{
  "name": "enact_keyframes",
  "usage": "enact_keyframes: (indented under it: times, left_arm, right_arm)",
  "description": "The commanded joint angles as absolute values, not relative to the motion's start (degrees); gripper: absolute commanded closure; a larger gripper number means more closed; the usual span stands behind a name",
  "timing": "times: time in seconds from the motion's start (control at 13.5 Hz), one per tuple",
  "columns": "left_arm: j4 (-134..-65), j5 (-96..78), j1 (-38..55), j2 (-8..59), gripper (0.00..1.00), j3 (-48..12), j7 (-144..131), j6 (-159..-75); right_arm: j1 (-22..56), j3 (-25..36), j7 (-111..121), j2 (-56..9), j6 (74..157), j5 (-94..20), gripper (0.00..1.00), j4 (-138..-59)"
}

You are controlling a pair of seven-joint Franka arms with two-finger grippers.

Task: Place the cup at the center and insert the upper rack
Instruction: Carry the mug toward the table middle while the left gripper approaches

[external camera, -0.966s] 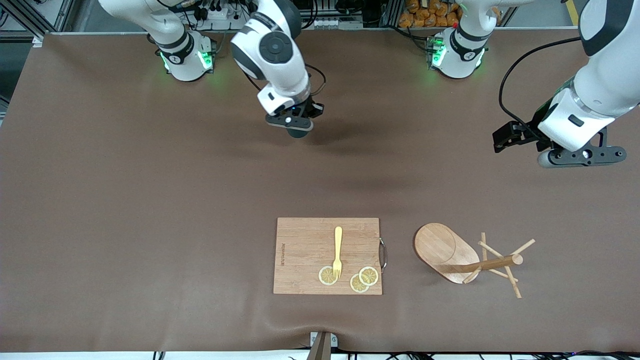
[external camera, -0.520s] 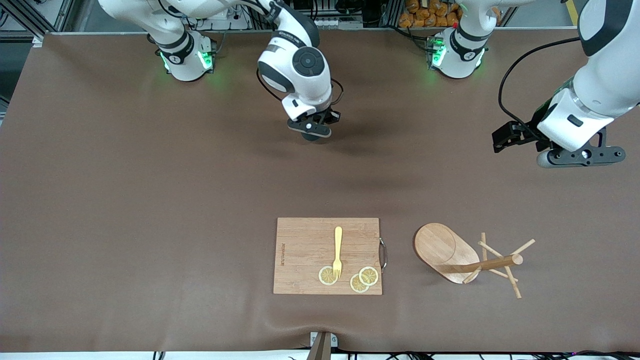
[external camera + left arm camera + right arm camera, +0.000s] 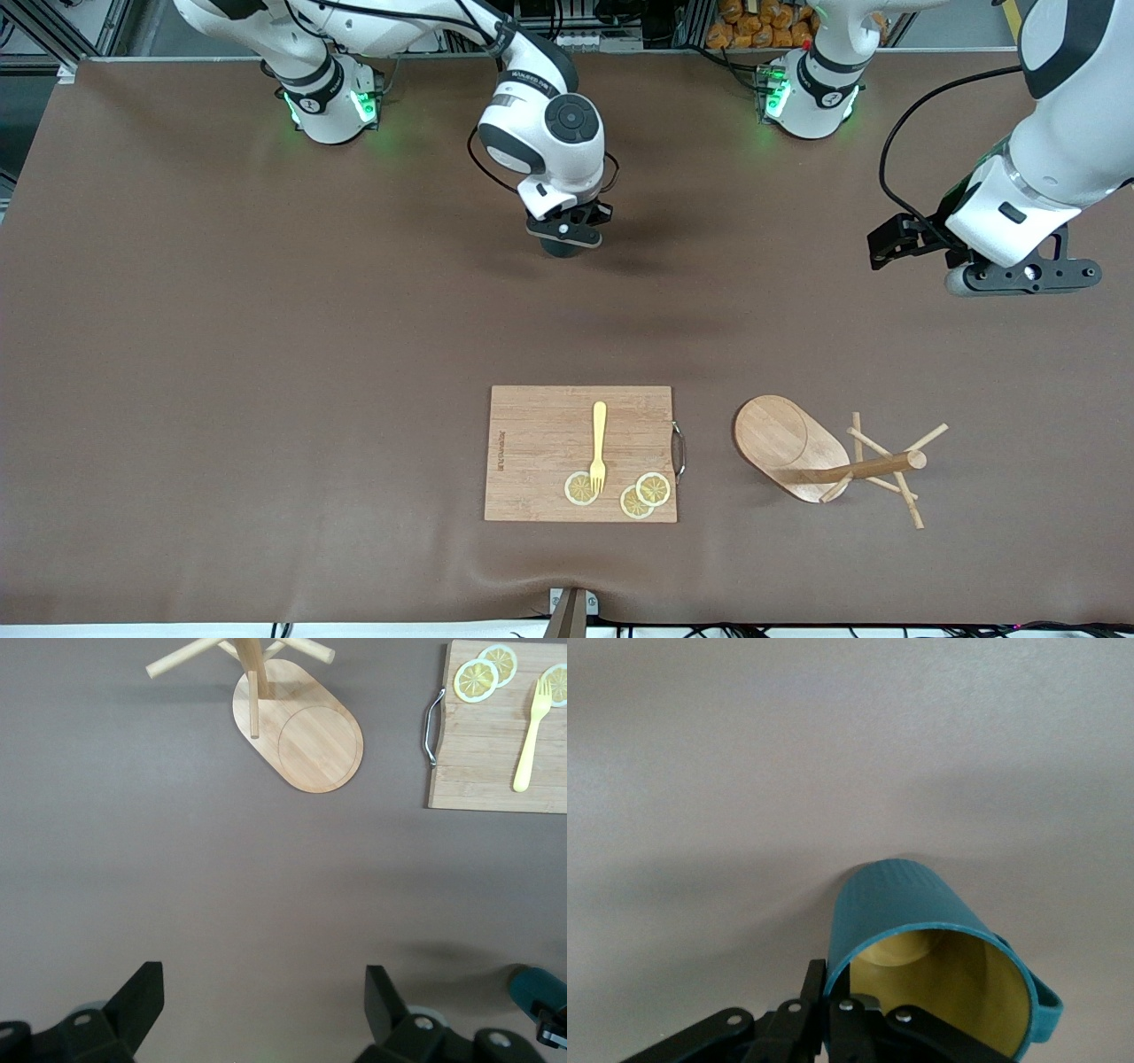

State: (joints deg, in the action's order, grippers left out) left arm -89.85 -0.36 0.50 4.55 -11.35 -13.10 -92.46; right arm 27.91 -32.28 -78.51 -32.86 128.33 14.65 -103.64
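While right gripper (image 3: 567, 237) clamps cup (image 3: 921, 948) by its rim, farther from the camera than cutting board (image 3: 540, 443), treat it as rigid, light, slippery. Left gripper (image 3: 257, 1010) waits spread apart.

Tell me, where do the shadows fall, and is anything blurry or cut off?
Front view: soft dark shadow on the table beside the right gripper and the cup; green glow at the arm bases. Right wrist view: cup sharp, its handle not cropped. Left wrist view: left gripper dark; upper rack cut off.
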Motion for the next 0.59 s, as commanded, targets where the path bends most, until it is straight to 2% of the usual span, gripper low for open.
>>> enact_keyframes:
  times: [0.0, 0.22, 0.3, 0.45, 0.52]
  left_arm:
    - [-89.56, 0.79, 1.32, 4.13, 0.0, -11.86, -14.32, -92.64]
    - [-89.3, 0.79, 2.19, 4.22, 0.0, -12.83, -18.1, -92.72]
    - [-89.3, 0.79, 2.46, 4.22, 0.0, -12.92, -19.32, -92.72]
    - [-89.3, 0.7, 3.86, 4.31, 0.0, -13.18, -21.87, -92.99]
    - [-89.3, 0.7, 4.82, 4.31, 0.0, -13.18, -24.15, -93.16]
  right_arm:
    - [28.65, -32.87, -79.89, -34.27, 127.53, 17.58, 1.0, -101.87]
    - [28.74, -32.87, -79.98, -35.16, 128.14, 17.67, 1.0, -101.78]
    - [28.65, -32.87, -80.15, -35.24, 128.23, 17.67, 0.8, -101.78]
    - [28.65, -32.87, -80.42, -35.42, 128.41, 17.75, 0.47, -101.78]
    - [28.65, -32.87, -80.51, -35.42, 128.5, 17.67, 0.37, -101.78]
